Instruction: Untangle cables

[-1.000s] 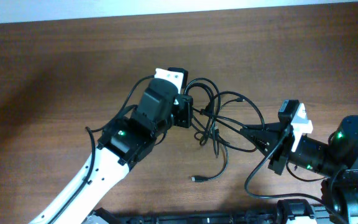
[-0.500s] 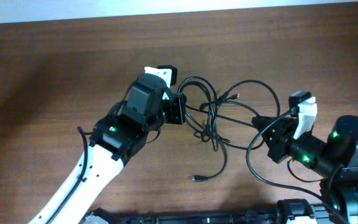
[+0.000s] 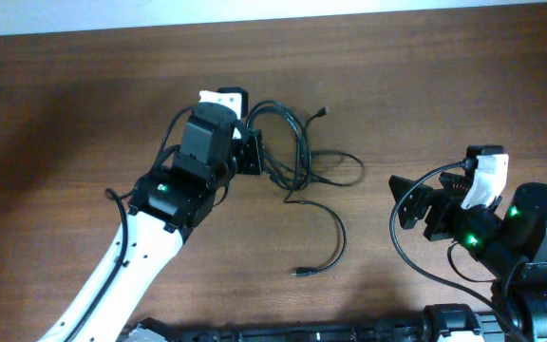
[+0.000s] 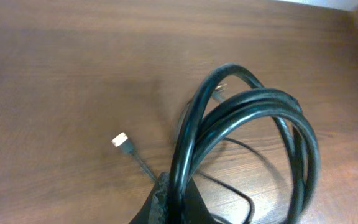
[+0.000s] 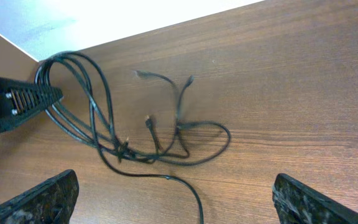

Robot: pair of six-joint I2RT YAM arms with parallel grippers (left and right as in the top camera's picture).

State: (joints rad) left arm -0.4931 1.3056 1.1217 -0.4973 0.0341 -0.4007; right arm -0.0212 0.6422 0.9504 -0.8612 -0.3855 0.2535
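Cables (image 3: 297,157) are found gathered just off the middle of the table (image 3: 84,104), a touch toward 1 o'clock. Several loops are stacked at the clump's 9 o'clock edge, and looser curves are fanned out toward 3 o'clock. One long strand (image 3: 340,239) is left trailing toward 6 o'clock and is ended by a small plug (image 3: 299,273) lying on the wood, while a shorter tail (image 3: 321,113) is poked out at 1 o'clock. The stacked loops are pinched by the left gripper (image 3: 252,154), jaws clamped on the bundle at that 9 o'clock edge. In the left wrist view the thick arcs are seen rising straight out of the closed fingers (image 4: 166,199), with a gold-tipped end (image 4: 120,140) lying just beside on the table. The pinched loops are lifted clear of the wood. The grip is judged to serve as an anchor, so that with one side pinned the rest can be drawn away without the whole clump sliding along. Out at the clump's 4 o'clock, well apart from every cord, the right gripper (image 3: 405,204) is seen with jaws spread wide and nothing between them. From its wrist view the whole tangle is laid out ahead, with a crossing of thin strands near the middle. That stand-off is read as a pause for choosing a strand. The free tails at 1 and 6 o'clock are judged the easiest to take, and a pull through the crossing could tighten it.
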